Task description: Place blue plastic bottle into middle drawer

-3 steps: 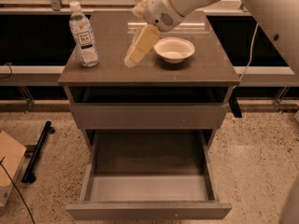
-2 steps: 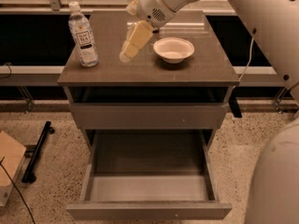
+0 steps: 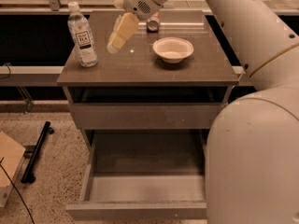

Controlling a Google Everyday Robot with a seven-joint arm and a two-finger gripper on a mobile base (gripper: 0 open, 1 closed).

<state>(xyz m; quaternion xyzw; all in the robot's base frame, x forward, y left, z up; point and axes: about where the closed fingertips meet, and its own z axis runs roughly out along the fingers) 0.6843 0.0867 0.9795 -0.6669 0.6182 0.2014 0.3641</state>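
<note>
The gripper [image 3: 113, 45] has slid left over the tabletop [image 3: 140, 71], near the blue plastic bottle [image 3: 83, 37] but apart from it; whether its claw is apart or together, I cannot tell. The bottle stands upright at the left edge, with the middle drawer [image 3: 140, 190] pulled open below. One bottle, one bowl [image 3: 173, 49], one can [image 3: 153, 22].

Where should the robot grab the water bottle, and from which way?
Probably around the labelled middle of the blue plastic bottle, coming in sideways from the side facing the bowl. The bottle stands upright, slim and round, near a corner of the tabletop. The gripper hangs on that side, above the tabletop, with nothing between them.
</note>
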